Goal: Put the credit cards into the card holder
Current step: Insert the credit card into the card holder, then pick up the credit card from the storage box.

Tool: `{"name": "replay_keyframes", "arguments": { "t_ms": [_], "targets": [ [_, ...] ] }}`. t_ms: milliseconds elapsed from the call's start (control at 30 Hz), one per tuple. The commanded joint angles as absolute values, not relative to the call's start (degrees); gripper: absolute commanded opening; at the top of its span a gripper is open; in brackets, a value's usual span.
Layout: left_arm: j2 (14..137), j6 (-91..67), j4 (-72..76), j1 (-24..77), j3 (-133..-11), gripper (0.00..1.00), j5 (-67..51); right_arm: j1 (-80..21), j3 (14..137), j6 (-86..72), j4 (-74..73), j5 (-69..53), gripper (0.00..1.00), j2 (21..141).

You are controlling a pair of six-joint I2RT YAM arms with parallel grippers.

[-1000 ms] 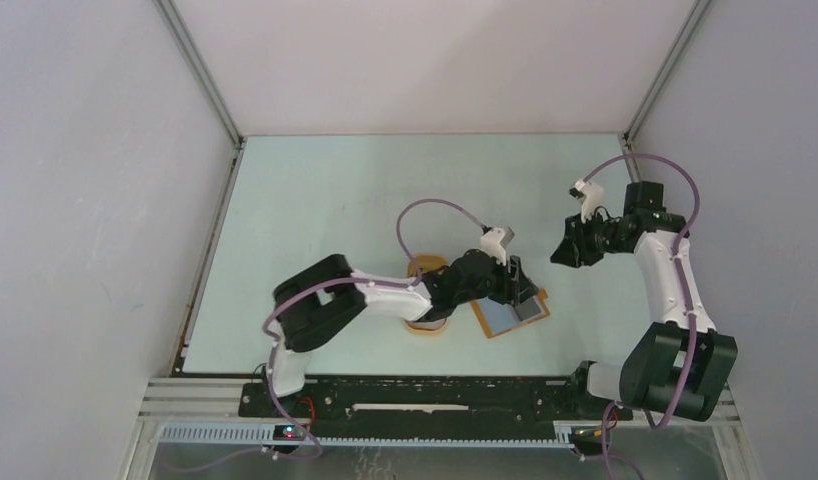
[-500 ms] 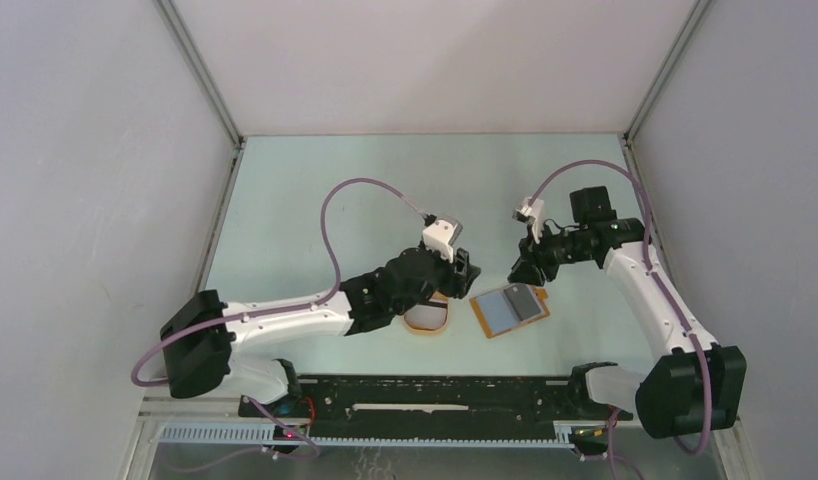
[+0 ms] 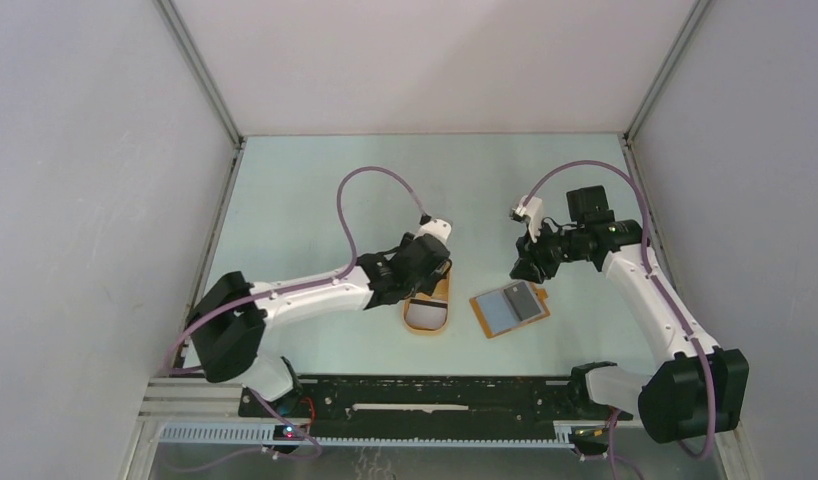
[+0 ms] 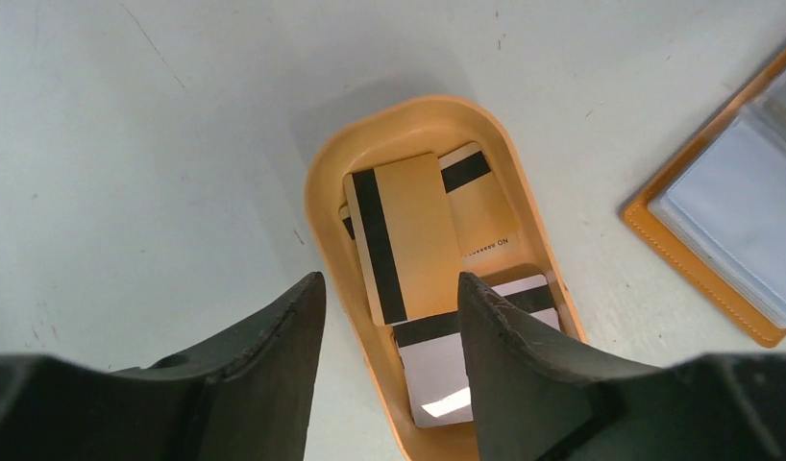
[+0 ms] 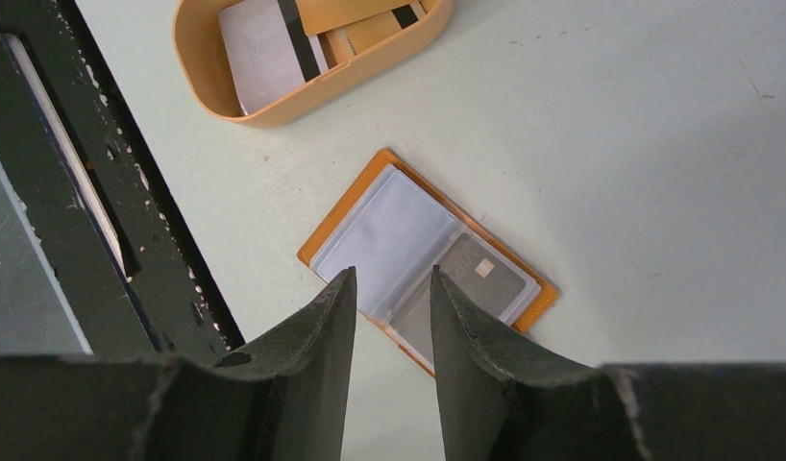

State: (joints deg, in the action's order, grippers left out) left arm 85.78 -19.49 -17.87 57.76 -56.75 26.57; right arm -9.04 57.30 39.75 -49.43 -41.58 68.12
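Note:
The card holder lies open on the table, with a dark grey card in its right half; the right wrist view shows the holder and that card. Several credit cards with black stripes lie in an oval orange tray, a white one nearest. My left gripper is open and empty above the tray. My right gripper is open with a narrow gap, empty, above the holder's far edge. In the top view the left gripper is left of the right gripper.
The tray sits just left of the card holder. The black base rail runs along the table's near edge close to the holder. Grey walls enclose the table on three sides.
My left gripper has drawn back from the card holder to above the tray. My right gripper has come in from the right toward the holder. The grey card stays in the holder.

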Motion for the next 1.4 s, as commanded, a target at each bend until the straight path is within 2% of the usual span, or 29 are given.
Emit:
{"name": "replay_keyframes", "arguments": {
  "t_ms": [0, 433, 900, 1367],
  "targets": [
    [89.8, -18.4, -21.8, 57.1, -63.0, 0.57, 24.2, -8.7, 56.9, 39.3, -48.3, -40.8, 0.43, 68.5],
    [98.0, -17.7, -25.1, 54.9, -67.7, 0.59, 17.9, -7.9, 57.0, 40.1, -49.0, -41.6, 0.42, 69.8],
    [102.8, -24.5, -28.7, 57.3, -71.2, 0.66, 27.7, -7.8, 57.0, 40.2, -49.3, -41.7, 0.42, 70.1],
    [106.3, -27.4, -31.4, 59.6, -73.3, 0.67, 31.6, -7.3, 57.0, 40.5, -49.5, -42.2, 0.42, 70.3]
  ]
}}
